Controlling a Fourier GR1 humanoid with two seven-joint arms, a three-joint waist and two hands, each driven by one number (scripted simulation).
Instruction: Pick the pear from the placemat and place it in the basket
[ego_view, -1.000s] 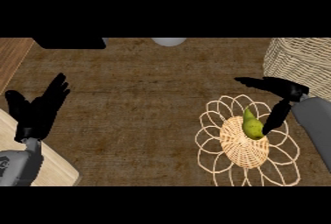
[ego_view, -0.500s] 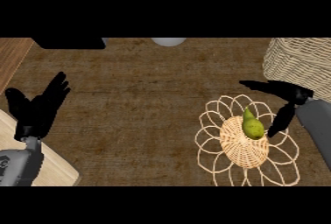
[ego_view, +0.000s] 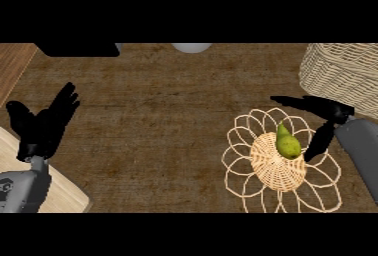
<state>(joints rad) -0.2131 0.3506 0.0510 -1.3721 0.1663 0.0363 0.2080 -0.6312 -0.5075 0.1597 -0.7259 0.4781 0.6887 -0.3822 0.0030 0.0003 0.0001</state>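
counter (ego_view: 162, 110): dark brown, textured | board (ego_view: 65, 186): pale wood, lower left

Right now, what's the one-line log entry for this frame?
green pear: on woven flower-shaped placemat | right hand: open, beside pear | left hand: open, resting left | pale wicker basket: upper right

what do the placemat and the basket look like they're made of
Placemat: apparently woven wicker or rattan, pale and matt, shown by its coiled centre and open loops around the edge. Basket: likely similar wicker, judging by its cream criss-cross weave.
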